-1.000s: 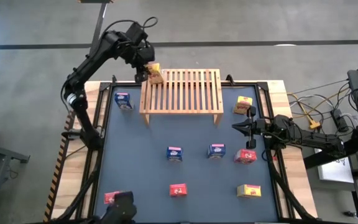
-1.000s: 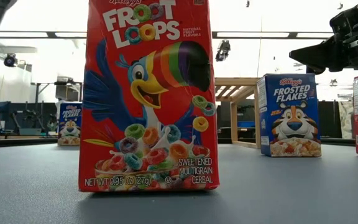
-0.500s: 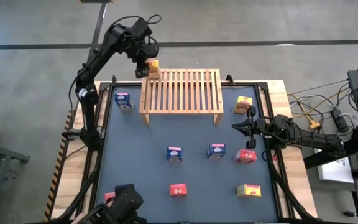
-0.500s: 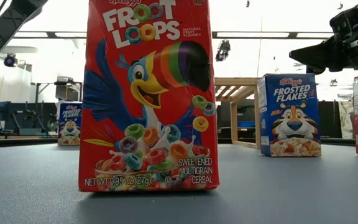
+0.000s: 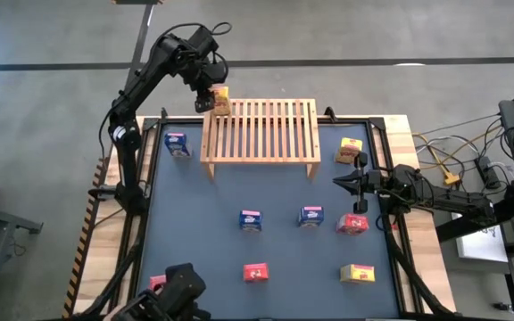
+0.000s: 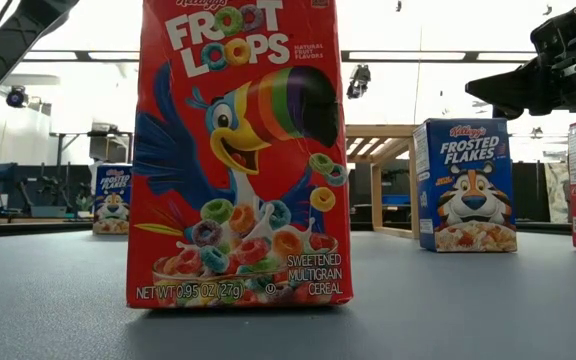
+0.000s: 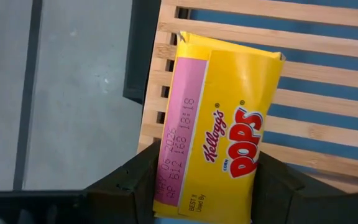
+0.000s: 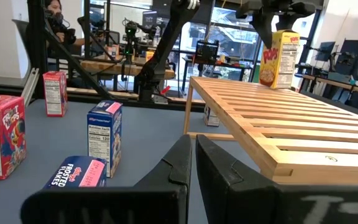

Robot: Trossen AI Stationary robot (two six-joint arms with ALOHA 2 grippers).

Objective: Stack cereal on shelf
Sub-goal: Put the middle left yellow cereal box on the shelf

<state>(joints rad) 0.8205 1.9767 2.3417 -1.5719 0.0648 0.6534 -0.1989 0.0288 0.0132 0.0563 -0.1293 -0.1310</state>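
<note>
My left gripper (image 5: 207,96) is shut on a yellow cereal box (image 5: 222,102) over the far-left corner of the slatted wooden shelf (image 5: 266,134). In the right wrist view that yellow box (image 8: 276,59) stands upright at the shelf's far corner (image 8: 260,106). The other boxes stand on the blue mat: blue ones (image 5: 177,144) (image 5: 251,219) (image 5: 310,216), red ones (image 5: 352,223) (image 5: 255,272) (image 5: 157,283), yellow ones (image 5: 350,150) (image 5: 357,273). My right gripper (image 5: 337,183) waits shut, right of the shelf. My left gripper (image 7: 207,190) pinches the yellow box between its two fingers (image 7: 126,183), on two opposite faces near its upper end (image 7: 169,186). It comes from above, pointing down. The box hangs upright over the shelf's corner slats; whether its bottom rests on them I cannot tell.
In the low view a red box (image 6: 238,150) stands close in front, with a blue box (image 6: 465,185) and the shelf (image 6: 378,185) behind it. The table's metal frame (image 5: 141,205) borders the mat. A dark movable thing shows at the near-left edge. Most of the slats are bare.
My left gripper carried the yellow box a little toward the shelf's far-left corner while its arm swung, then kept still for the last half second. My right arm has not moved.
</note>
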